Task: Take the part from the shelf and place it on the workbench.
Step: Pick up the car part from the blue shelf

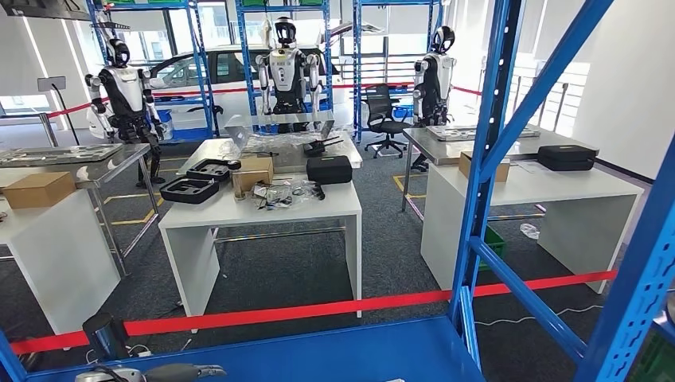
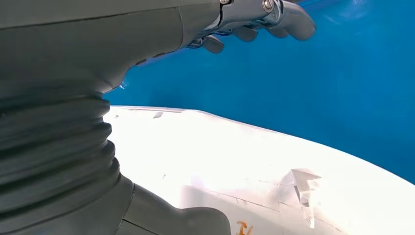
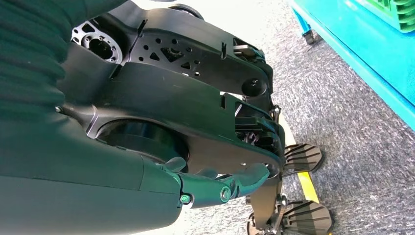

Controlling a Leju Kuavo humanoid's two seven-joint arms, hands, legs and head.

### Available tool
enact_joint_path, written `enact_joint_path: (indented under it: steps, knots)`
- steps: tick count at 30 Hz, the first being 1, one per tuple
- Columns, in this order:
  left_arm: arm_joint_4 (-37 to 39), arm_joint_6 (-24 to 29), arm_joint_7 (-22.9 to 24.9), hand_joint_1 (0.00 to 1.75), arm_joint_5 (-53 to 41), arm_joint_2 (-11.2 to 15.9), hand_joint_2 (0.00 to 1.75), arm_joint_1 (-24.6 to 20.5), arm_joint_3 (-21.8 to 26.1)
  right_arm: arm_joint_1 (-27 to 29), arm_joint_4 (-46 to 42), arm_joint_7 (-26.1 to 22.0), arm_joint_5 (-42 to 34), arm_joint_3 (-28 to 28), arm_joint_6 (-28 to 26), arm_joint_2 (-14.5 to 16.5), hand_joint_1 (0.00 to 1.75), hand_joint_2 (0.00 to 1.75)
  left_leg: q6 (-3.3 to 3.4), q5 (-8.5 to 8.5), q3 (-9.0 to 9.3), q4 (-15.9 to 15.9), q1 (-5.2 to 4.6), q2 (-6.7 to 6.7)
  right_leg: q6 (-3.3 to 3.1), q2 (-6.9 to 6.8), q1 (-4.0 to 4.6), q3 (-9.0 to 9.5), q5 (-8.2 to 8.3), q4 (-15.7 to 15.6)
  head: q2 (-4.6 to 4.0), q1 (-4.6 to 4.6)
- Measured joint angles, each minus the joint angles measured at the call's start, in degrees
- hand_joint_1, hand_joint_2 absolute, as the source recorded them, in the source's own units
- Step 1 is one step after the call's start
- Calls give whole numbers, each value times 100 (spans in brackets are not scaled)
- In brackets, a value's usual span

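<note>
The left hand (image 1: 171, 372) reaches over the blue shelf (image 1: 334, 354), fingers out, holding nothing. The right hand (image 3: 215, 183) hangs, seemingly empty.

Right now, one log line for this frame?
stage: reach | left hand: over blue shelf, above white part, holding nothing | right hand: hanging, holding nothing

Robotics lab or test workshop: three humanoid robots (image 1: 285, 68) standing at the back, blue steel racking (image 1: 484, 171), white bench (image 1: 263, 208) with equipment cases (black, some open), red barrier tape (image 1: 318, 309), a white car (image 1: 208, 72) behind.
</note>
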Motion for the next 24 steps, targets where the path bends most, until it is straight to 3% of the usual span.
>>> enact_joint_path:
  steps: [8,12,13,24]
  knots:
    - [128,-55,22,1,-25,-18,175,-76,-220,1,0,12,0,0,-17,1,0,175,0,0,0,0,0,0,0,0,0,0,0,0,0,0]
    - [169,-60,22,168,-25,-22,175,-88,-278,2,0,12,0,0,-20,1,0,175,0,0,0,0,0,0,0,0,0,0,0,0,0,0]
    - [178,-69,22,175,-25,-24,175,-91,-290,2,0,12,0,0,-20,1,0,175,0,0,0,0,0,0,0,0,0,0,0,0,0,0]
    - [247,-362,20,175,-33,-69,175,-318,-448,1,0,3,-10,0,-21,2,0,175,0,0,0,0,-1,-1,0,0,-1,1,0,0,0,0]
